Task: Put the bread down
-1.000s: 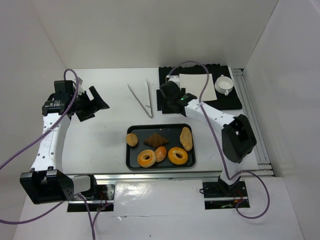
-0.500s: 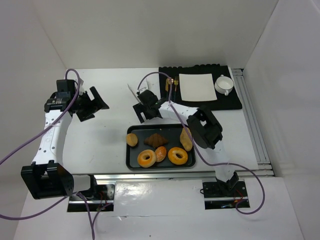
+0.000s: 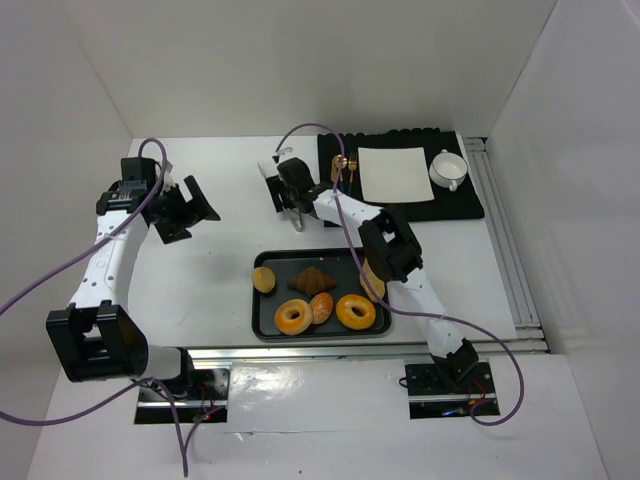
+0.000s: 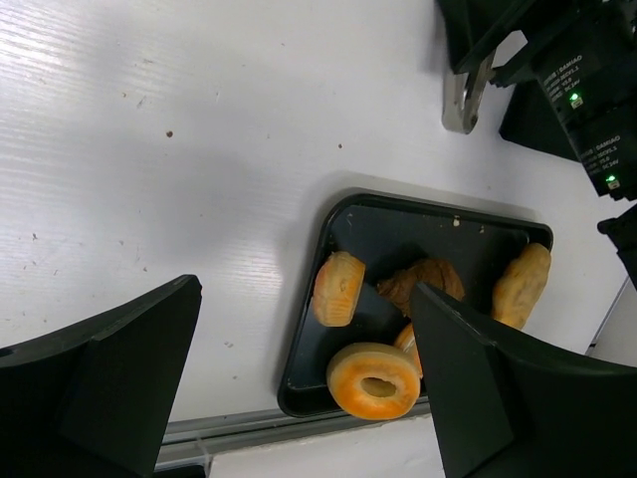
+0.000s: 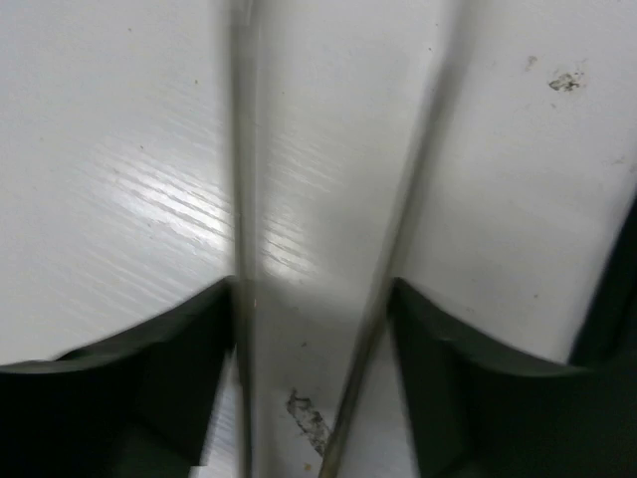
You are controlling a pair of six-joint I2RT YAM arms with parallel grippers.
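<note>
While hanging with the right gripper (image 3: pixel 290 188) spread apart astride both arms of the tongs (image 3: pixel 298 222), just behind the tray (image 3: pixel 340 266), come down squarely and close slowly, so as to squeeze the two arms evenly and not push the tongs sideways on the counter (image 3: pixel 220 270). Take hold at mid-length, leaving the tips free to reach the bread (image 3: pixel 321 307), lying in the tray between the two bagels (image 3: pixel 293 317) at its near edge. Leave the left gripper (image 3: pixel 185 210), also open wide and empty, well to the left of the tray.
</note>
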